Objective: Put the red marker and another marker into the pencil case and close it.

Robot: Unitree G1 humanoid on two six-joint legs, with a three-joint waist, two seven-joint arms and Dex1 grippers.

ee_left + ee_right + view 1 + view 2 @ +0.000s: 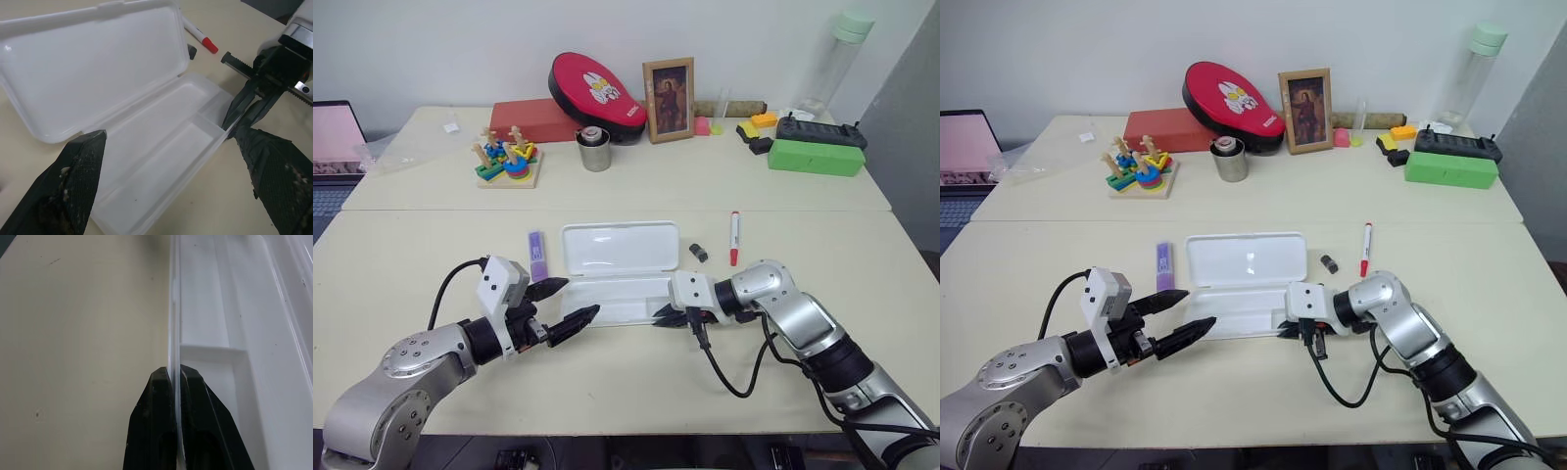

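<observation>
White pencil case (617,269) open, markers outside.

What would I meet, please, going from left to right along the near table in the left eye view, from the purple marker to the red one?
purple marker → open pencil case → small black piece → red marker
</observation>
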